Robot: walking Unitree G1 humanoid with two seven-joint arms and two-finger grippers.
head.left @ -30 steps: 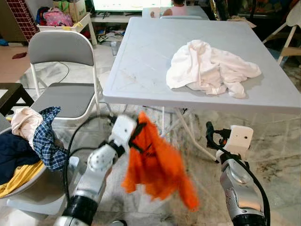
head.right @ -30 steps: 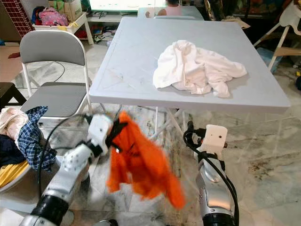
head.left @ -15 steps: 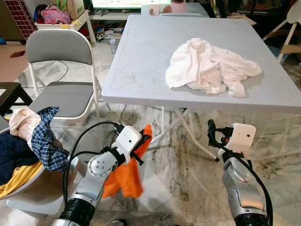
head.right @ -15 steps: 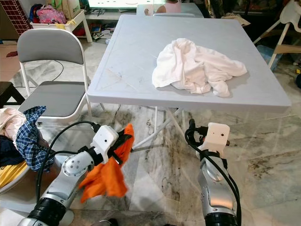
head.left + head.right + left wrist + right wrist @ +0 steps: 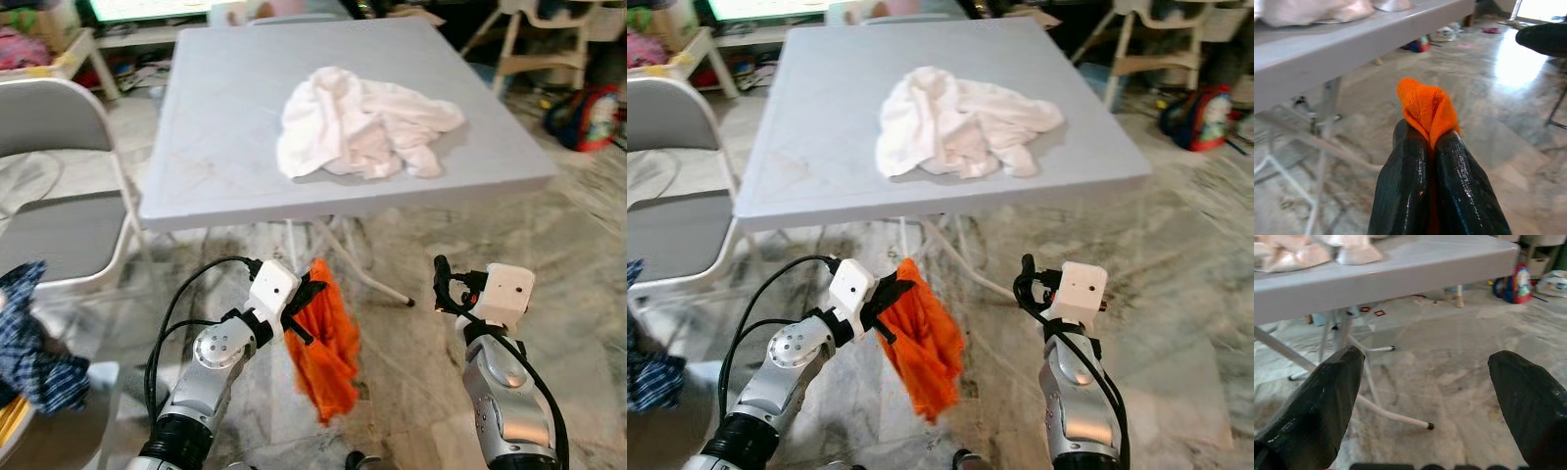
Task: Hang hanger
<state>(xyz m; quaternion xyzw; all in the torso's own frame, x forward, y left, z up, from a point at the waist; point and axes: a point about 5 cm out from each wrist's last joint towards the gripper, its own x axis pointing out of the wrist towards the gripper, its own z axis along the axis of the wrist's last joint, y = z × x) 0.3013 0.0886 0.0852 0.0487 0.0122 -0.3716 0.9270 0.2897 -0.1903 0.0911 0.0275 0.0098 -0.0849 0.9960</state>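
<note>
An orange cloth (image 5: 328,348) hangs below the near edge of the grey table (image 5: 196,117), pinched at its top by my left gripper (image 5: 312,291), which is shut on it. In the left wrist view the two black fingers (image 5: 1405,191) press together with an orange fold (image 5: 1426,108) sticking out between them. My right gripper (image 5: 442,284) is held low to the right of the cloth, in front of the table, open with nothing between its fingers (image 5: 1327,401). No hanger is in view.
A crumpled white cloth (image 5: 358,122) lies on the table. A grey folding chair (image 5: 49,186) stands at the left, with plaid clothing (image 5: 24,333) at the near left edge. A colourful bag (image 5: 586,116) sits on the marble floor at the far right.
The camera has swung to the right, so table and chair shifted left. The orange cloth, swinging a second ago, now hangs more steadily from my left gripper. The right gripper stays open.
</note>
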